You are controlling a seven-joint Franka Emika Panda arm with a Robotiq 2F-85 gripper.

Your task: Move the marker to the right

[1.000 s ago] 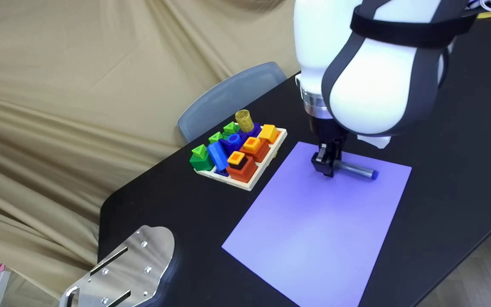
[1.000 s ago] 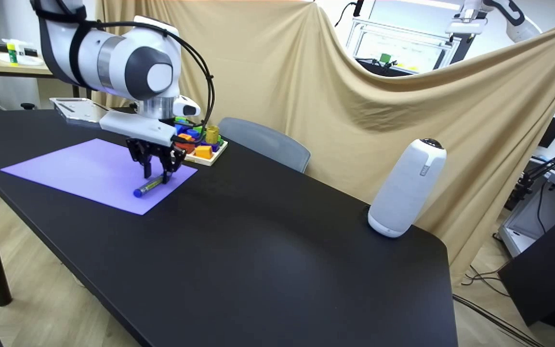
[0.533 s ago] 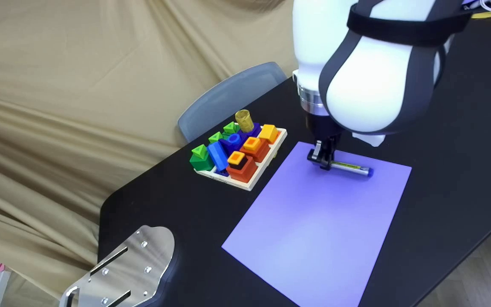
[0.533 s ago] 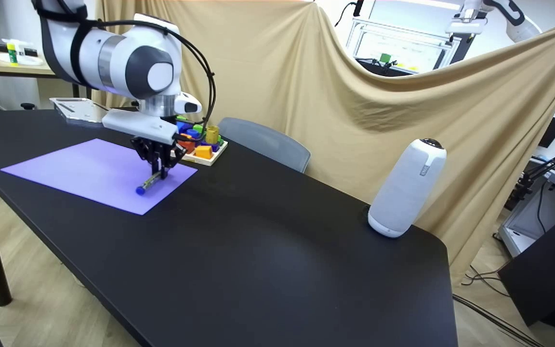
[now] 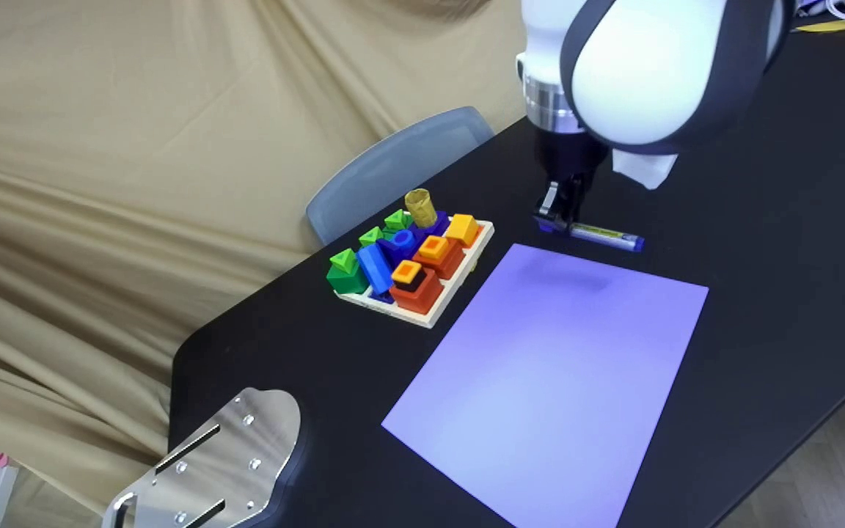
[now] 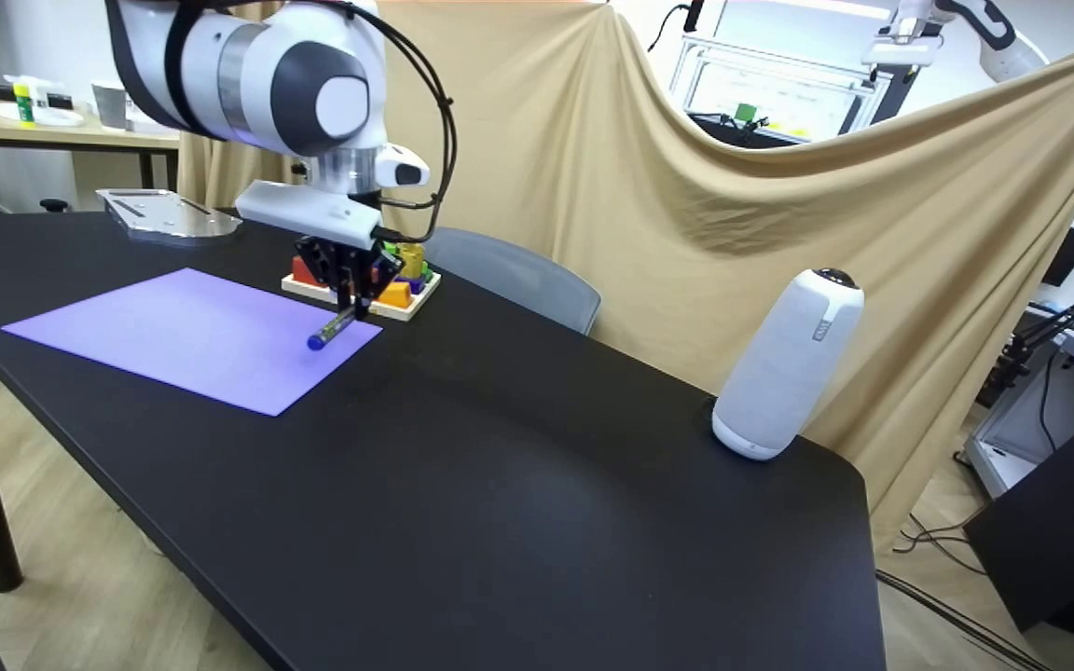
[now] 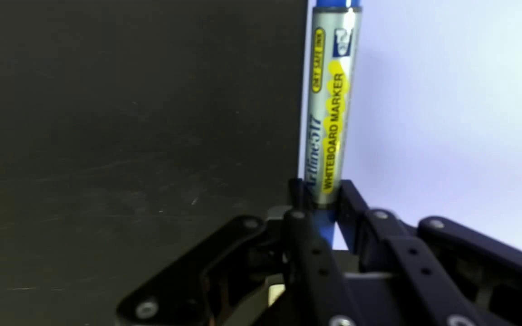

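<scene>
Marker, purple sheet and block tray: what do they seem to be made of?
Marker: glossy silver barrel with a bright streak of light; plastic or metal, can't tell which.
Purple sheet: probably matte paper or card, thin and flat, with only a diffuse glow.
Block tray: likely unpainted wood, dull, from its pale cream rim; no grain shows.

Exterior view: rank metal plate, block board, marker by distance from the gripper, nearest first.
1. Marker: clamped in the gripper.
2. Block board: to the gripper's left in an exterior view.
3. Metal plate: lower left in that view, well past the board.
</scene>
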